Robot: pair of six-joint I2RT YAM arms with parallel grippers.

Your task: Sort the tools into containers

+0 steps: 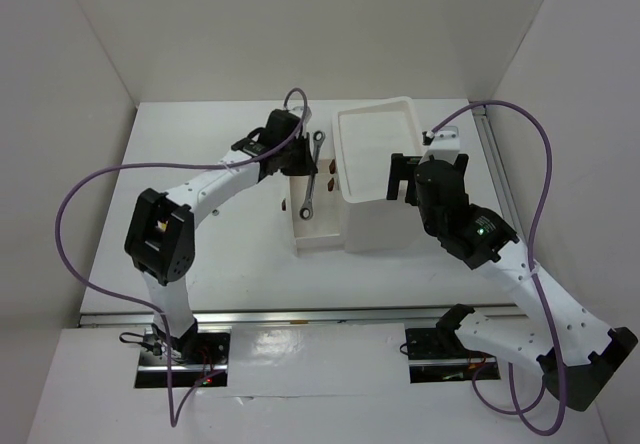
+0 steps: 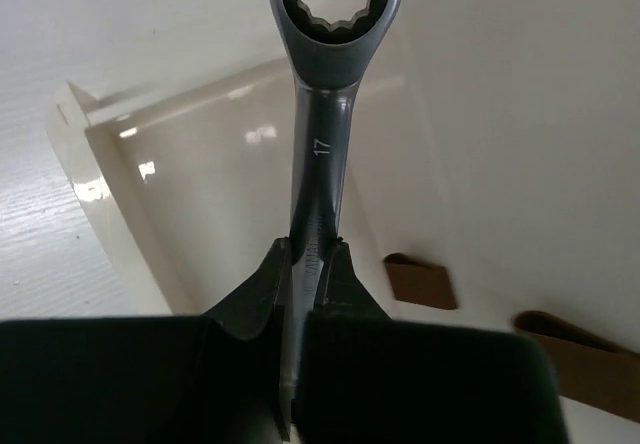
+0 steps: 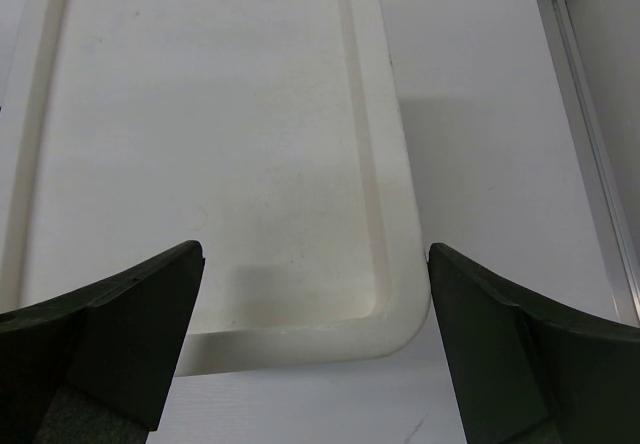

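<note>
My left gripper (image 1: 299, 160) (image 2: 310, 251) is shut on the shaft of a silver wrench (image 1: 313, 182) (image 2: 322, 134) marked 17. It holds the wrench over an open white drawer (image 1: 322, 232) (image 2: 200, 194) pulled out from the white box unit (image 1: 385, 219). The wrench's ring end points away from the fingers. Two red-brown drawer handles (image 2: 421, 282) show beside it. My right gripper (image 1: 399, 178) (image 3: 315, 339) is open and empty above the near right corner of the box's rimmed top tray (image 1: 375, 124) (image 3: 392, 214). The pliers, the screwdrivers and the other wrench are out of view.
White walls close in the table on the left, back and right. A metal rail (image 1: 497, 164) (image 3: 585, 154) runs along the table's right edge. Purple cables (image 1: 90, 189) loop from both arms.
</note>
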